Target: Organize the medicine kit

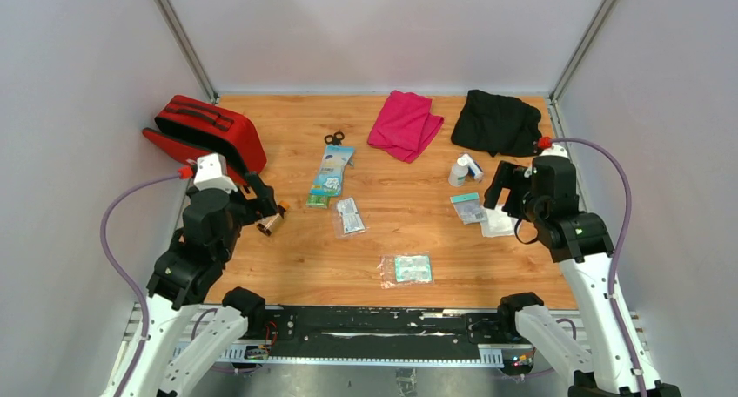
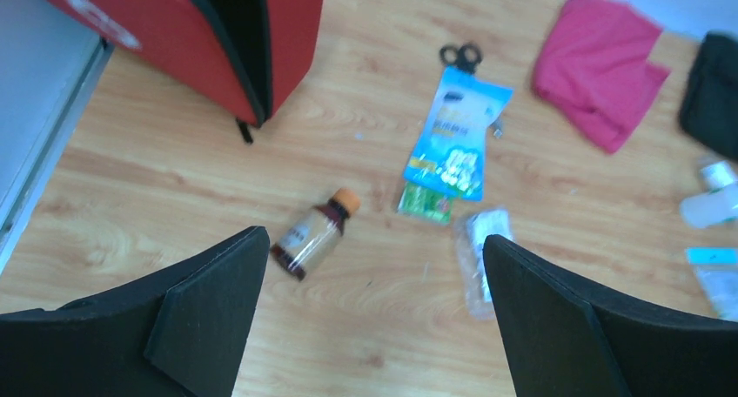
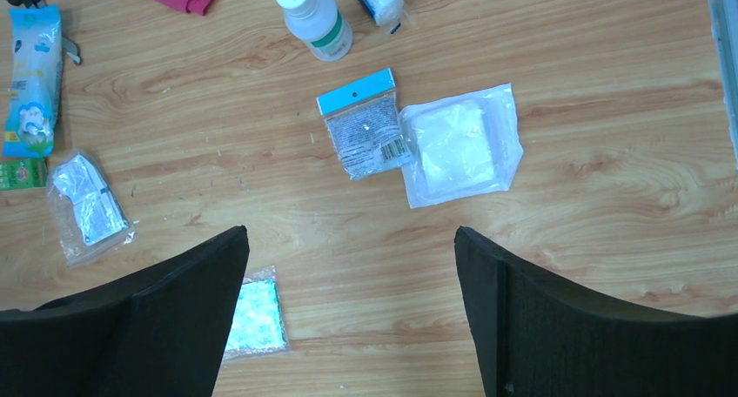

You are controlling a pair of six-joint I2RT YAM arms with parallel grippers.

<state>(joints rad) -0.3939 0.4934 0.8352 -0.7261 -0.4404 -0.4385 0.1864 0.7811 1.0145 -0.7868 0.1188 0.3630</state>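
Observation:
The red medicine kit (image 1: 209, 131) stands on edge at the back left, slightly ajar, its black lining showing in the left wrist view (image 2: 191, 31). My left gripper (image 1: 265, 201) hovers open in front of it, over bare wood (image 2: 374, 240). A brown bottle with an orange cap (image 2: 315, 236) lies just beyond its left finger. My right gripper (image 1: 505, 188) is open above the table's right side (image 3: 351, 233), with nothing between its fingers. A white gauze pouch (image 3: 459, 144) and a blue-topped packet (image 3: 365, 134) lie beyond it.
A blue packet (image 1: 332, 171), scissors (image 1: 334, 138), a green pack (image 1: 318, 201) and a clear pouch (image 1: 350, 216) lie mid-table. A teal blister pack (image 1: 407, 269) sits near the front. A white bottle (image 1: 458, 171), a pink cloth (image 1: 405, 124) and a black cloth (image 1: 498, 123) lie further back.

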